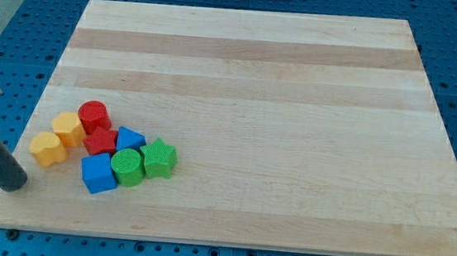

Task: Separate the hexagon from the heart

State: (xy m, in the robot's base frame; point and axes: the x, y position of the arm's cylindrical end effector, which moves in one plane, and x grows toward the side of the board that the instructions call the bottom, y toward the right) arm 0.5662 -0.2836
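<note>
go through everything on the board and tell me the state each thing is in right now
my tip: on the board's left edge, apart from the blocks, nearest the yellow heart.
yellow heart: touching the yellow hexagon.
yellow hexagon: touching the heart and red cylinder.
red cylinder: upright.
red star: mid-cluster.
blue triangle: partly hidden.
blue cube: beside the green cylinder.
green cylinder: upright.
green star: cluster's right end.

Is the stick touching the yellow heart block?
No: my tip sits apart from the yellow heart, toward the view's bottom left, with bare board showing between them.
</note>
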